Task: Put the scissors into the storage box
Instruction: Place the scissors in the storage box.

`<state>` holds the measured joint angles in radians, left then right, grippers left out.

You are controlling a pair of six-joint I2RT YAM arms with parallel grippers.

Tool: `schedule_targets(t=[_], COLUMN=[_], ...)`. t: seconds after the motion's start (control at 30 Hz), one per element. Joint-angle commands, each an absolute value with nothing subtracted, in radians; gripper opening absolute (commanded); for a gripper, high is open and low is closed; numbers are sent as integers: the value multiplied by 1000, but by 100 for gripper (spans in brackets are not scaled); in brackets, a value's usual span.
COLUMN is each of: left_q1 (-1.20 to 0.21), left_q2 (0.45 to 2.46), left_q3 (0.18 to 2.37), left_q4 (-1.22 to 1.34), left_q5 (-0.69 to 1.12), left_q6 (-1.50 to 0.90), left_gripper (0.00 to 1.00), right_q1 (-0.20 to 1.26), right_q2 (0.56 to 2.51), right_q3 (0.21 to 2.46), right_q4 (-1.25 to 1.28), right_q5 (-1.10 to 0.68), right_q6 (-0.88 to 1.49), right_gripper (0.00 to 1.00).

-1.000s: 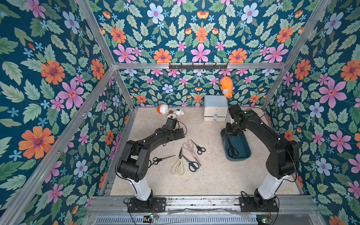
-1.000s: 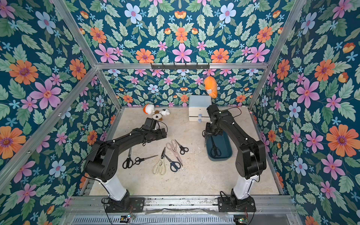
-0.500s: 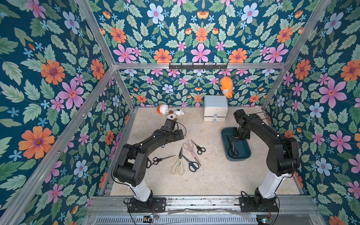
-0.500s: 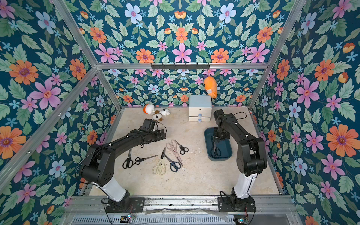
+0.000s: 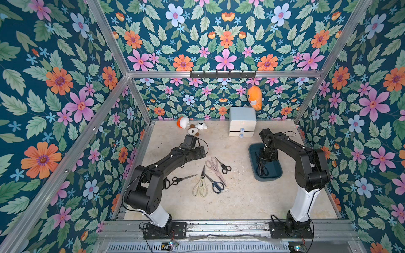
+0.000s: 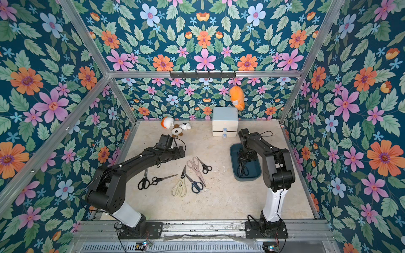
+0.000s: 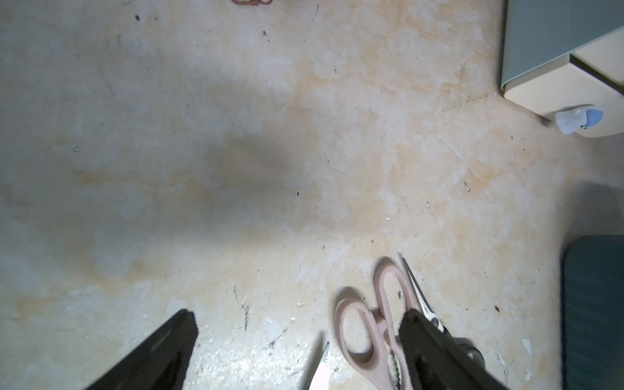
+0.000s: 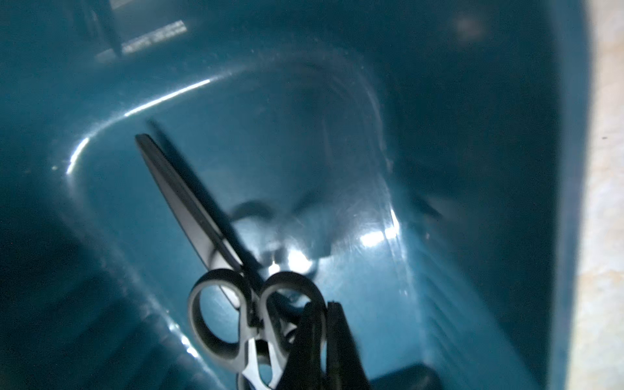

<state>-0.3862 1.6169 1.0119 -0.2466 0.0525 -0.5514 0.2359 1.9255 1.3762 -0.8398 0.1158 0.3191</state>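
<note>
— Right gripper (image 8: pixel 325 305)?
— Closed, down inside the storage box (image 5: pixel 268 179) beside the boxed scissors (image 8: pixel 189 202); a second ago it was at the far rim.
— Left gripper (image 7: pixel 297 317)?
— Wide, above six loose pairs (image 5: pixel 215 168); bare table (image 5: pixel 241 197) lies between them and the box.

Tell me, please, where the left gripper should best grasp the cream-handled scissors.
The cream-handled scissors lie flat, closed, with the tip of the dark-blue pair close against the blades; so probably pinch the narrow neck between pivot and handle loops, from straight above.
</note>
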Motion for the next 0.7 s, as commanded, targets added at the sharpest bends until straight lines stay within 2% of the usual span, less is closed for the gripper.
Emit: schedule_targets(t=[0.0, 0.17, 0.27, 0.37, 0.67], left_q1=[-386, -385, -386, -386, -385], left_q2=[1602, 1579, 1572, 1567, 1576], left_q3=[1000, 973, 961, 956, 958], left_q4=[-255, -248, -247, -244, -232], left_q5=[30, 21, 17, 9, 5], left_q6=[-552, -554, -554, -557, -544], left_gripper=[99, 99, 99, 99, 99], right_q1=[238, 237, 236, 237, 289], right_q2=[1942, 1958, 1948, 1929, 1835], right_q3=[1374, 1378, 1383, 1395, 1505], right_q4=[-817, -806, -808, -821, -916], right_q5=[109, 106, 103, 106, 107], right_q6=[341, 350, 355, 355, 382], right_gripper=[0, 0, 11, 18, 24])
